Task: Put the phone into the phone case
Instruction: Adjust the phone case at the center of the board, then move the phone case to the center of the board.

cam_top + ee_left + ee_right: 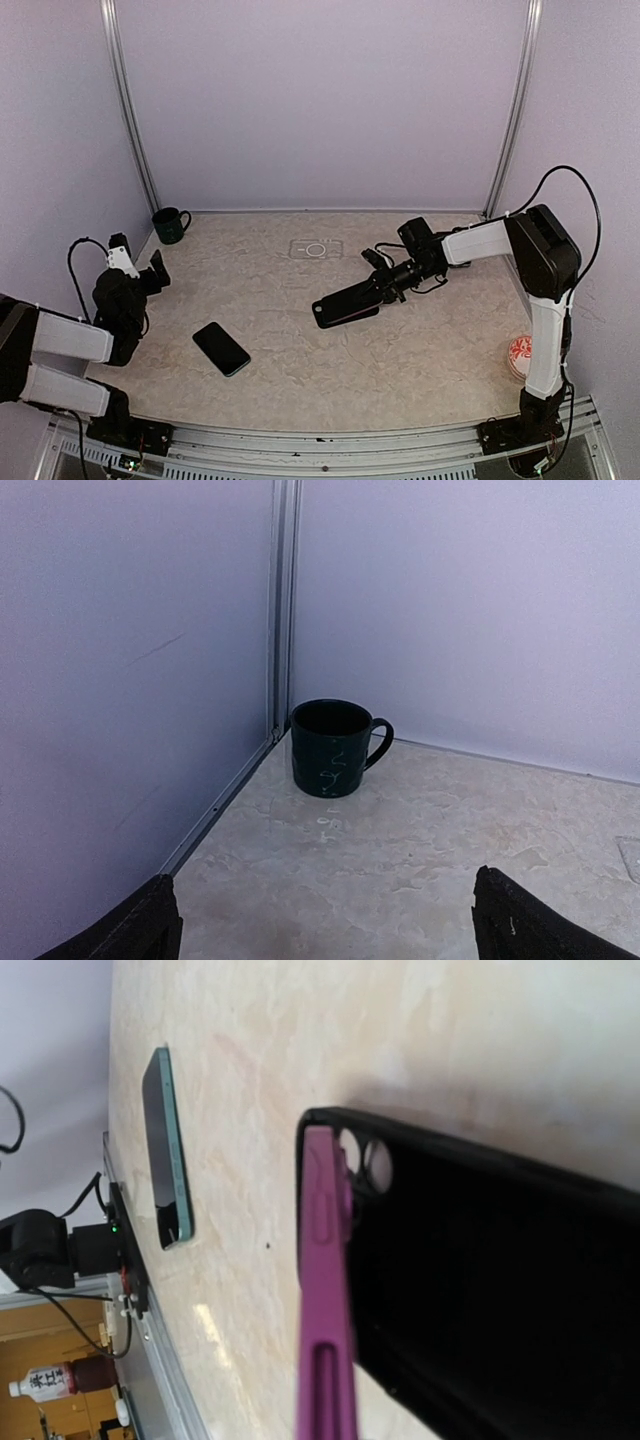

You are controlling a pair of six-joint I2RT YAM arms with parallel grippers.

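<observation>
Right end effector (pixel 385 284) is clamped on one end of the phone case (pixel 345 304), holding it tipped off the surface (pixel 400 370), I'd guess so it can be lined up with the phone. The phone (pixel 221 348) lies flat, well apart from the case and nearer the left end effector (pixel 152 272), which is spread wide, empty, and pointing at a mug (pixel 170 225).
</observation>
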